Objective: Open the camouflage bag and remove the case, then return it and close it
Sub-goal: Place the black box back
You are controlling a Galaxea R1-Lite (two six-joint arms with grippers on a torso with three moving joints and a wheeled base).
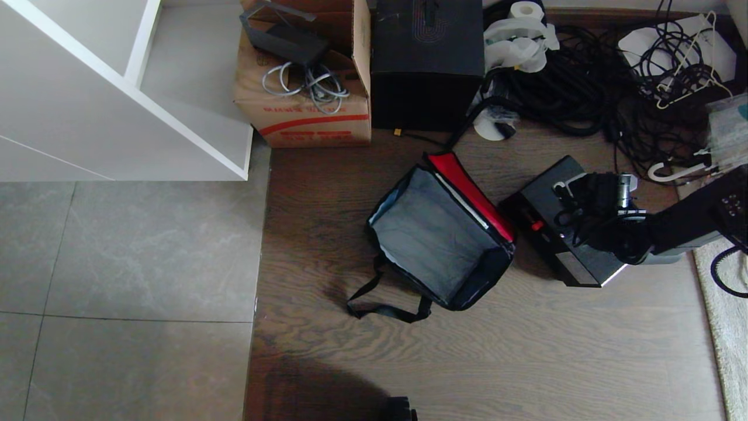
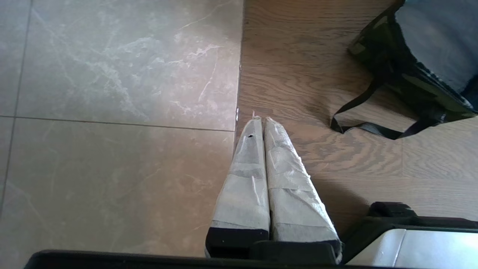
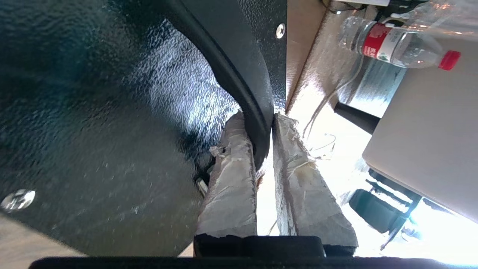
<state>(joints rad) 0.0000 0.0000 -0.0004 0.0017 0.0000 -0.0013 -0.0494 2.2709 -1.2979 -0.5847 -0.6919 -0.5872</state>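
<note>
Two task things lie side by side on the wooden floor (image 1: 526, 362), and the larger, the camouflage bag (image 1: 439, 234), sits open just to the left of the right gripper (image 1: 575, 202), its red lid lining folded back toward the gripper's side and its grey inside showing nothing in it. Its long axis runs diagonally, from far-left to near-right in the head view, with the black strap trailing off the near corner. Directly beneath the right gripper lies the case (image 1: 564, 245), flat, out of the bag, its long axis running roughly parallel to the bag's, its small red knob turned toward the bag. In the right wrist view the taped fingers (image 3: 231, 175) are clenched on the case's black bar handle (image 3: 239, 93), one on each side of it. I judge the removal done and the case set down on the floor: the next move calls for letting go of its handle and drawing the gripper away. Far off to the left, the left gripper (image 2: 260, 121) hangs closed and empty above the floor.
</note>
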